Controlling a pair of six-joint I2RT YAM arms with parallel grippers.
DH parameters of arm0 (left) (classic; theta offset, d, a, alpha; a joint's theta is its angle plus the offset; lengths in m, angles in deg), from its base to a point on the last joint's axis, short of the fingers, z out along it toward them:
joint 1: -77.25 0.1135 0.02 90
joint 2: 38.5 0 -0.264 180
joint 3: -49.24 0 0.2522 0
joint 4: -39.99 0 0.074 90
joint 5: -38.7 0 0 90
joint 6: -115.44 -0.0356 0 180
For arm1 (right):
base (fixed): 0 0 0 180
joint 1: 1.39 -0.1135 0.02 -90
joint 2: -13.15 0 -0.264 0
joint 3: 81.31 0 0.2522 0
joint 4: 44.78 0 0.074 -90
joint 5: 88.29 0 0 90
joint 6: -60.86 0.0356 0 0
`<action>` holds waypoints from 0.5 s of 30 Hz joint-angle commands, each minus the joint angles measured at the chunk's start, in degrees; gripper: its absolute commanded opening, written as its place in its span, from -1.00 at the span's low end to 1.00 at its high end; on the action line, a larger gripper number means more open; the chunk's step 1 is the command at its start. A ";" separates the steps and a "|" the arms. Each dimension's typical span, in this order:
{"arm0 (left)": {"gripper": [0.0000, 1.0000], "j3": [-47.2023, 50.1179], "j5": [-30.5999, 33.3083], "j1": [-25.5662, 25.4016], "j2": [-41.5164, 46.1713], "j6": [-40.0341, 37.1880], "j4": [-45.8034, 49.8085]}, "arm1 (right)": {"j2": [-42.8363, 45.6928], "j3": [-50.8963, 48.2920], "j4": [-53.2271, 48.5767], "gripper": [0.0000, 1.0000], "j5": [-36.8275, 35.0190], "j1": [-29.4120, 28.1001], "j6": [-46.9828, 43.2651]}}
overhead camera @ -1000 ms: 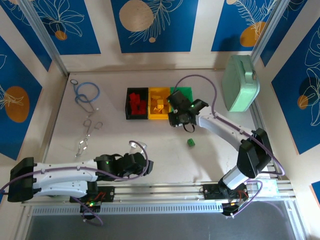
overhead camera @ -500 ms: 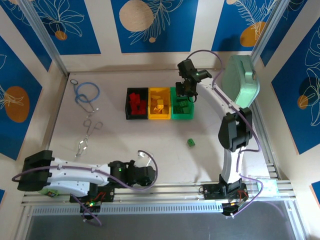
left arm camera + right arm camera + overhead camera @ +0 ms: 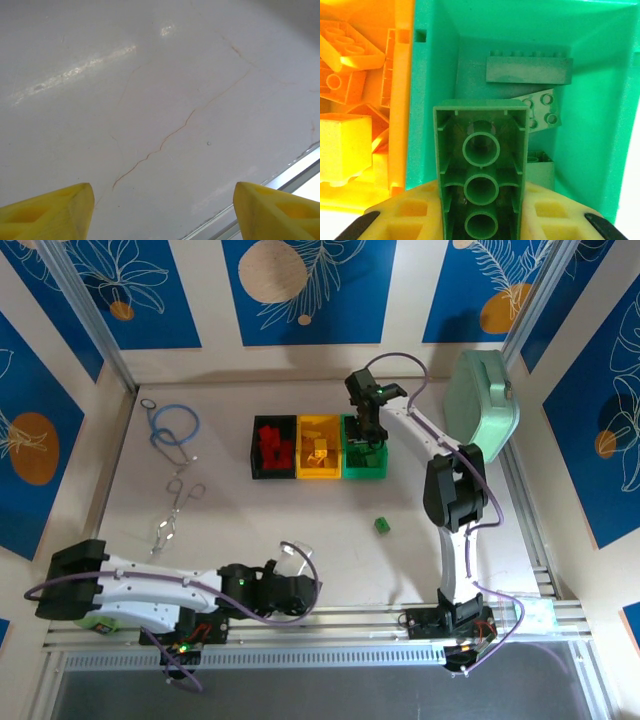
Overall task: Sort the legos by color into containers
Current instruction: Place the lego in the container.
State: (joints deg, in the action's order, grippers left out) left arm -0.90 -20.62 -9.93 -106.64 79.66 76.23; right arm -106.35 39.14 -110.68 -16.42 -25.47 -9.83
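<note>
**Green brick poised over the green bin on a pale, scuffed tabletop**

The tabletop (image 3: 300, 510) is a pale grey sheet, glossy in patches, with thin reddish hairline cracks running across it in the left wrist view. Cream walls close it in, hung with blue panels (image 3: 300, 290) painted with white leaves and orange discs. A metal rail (image 3: 330, 625) runs along the near edge.

Toward 12 o'clock three bins sit touching in a row. The black bin (image 3: 256, 452) holds red bricks (image 3: 272, 448), the yellow bin (image 3: 320, 475) holds yellow bricks (image 3: 320, 452), and the green bin (image 3: 365, 475) has several green pieces inside. The right tool (image 3: 370, 428) hangs over the green bin, clamped tight on a green brick (image 3: 481, 150) with its hollow underside facing the camera.

One loose green brick (image 3: 382, 525) lies alone near 4 o'clock. A mint case (image 3: 482, 405) stands at 2 o'clock. A blue cord loop (image 3: 175, 425) and metal forceps (image 3: 180, 490) lie toward 10 o'clock.

At 7 o'clock the left tool (image 3: 300, 590) rests low over bare surface, its fingers (image 3: 50, 212) spread wide with nothing between them.
</note>
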 commanded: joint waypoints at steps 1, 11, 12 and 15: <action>0.47 1.12 2.26 -0.46 2.18 1.15 -0.73 | -1.53 -0.02 -0.49 -0.53 0.85 -0.62 0.29; 0.48 0.77 3.42 -0.52 6.38 0.77 1.11 | -4.13 1.58 -2.67 -0.02 -2.35 -1.67 1.40; 0.48 0.45 3.72 -0.48 6.67 0.54 1.53 | -3.63 1.68 -2.70 0.18 -2.70 -1.85 1.45; 0.49 -0.71 4.45 -0.38 7.14 -0.60 2.60 | -1.81 2.82 -3.61 0.51 -4.59 -2.50 1.70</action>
State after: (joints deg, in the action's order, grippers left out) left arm -0.05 -18.59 -9.95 -100.41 79.99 76.42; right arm -110.18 39.82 -112.34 -19.85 -26.45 -8.56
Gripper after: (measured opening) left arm 0.741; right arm 0.735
